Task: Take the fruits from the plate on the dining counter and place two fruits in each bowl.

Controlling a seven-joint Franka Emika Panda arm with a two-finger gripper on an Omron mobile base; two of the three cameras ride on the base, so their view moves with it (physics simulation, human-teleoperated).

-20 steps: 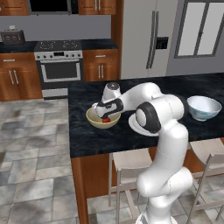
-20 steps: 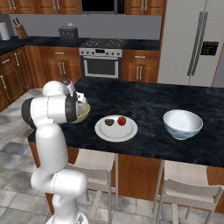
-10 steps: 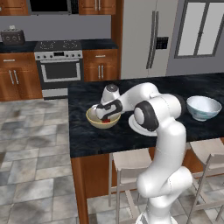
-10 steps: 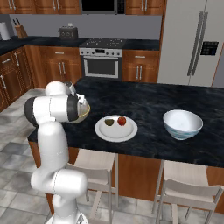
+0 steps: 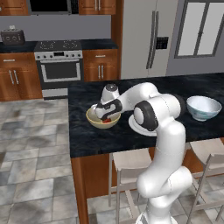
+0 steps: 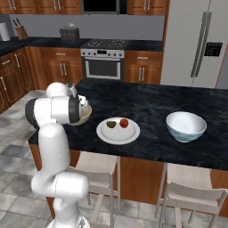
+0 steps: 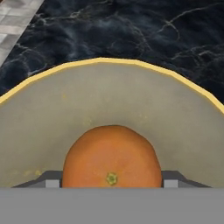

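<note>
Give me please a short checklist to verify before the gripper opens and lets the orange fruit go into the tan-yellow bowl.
1. Round orange fruit sits between the two dark finger tips of the gripper: ok.
2. Fruit is over the inside of the round tan-yellow bowl, not its rim: ok.
3. Fruit already rests on the bowl floor: cannot tell.
4. A red fruit already lies in this bowl, leaving room for one more: ok.
5. Flat white plate keeps the dark green fruit and the second red fruit for the white bowl: ok.

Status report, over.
Tool down in the tan-yellow bowl, shut on the orange fruit. Green and red fruit on the plate. Nothing in the way.
</note>
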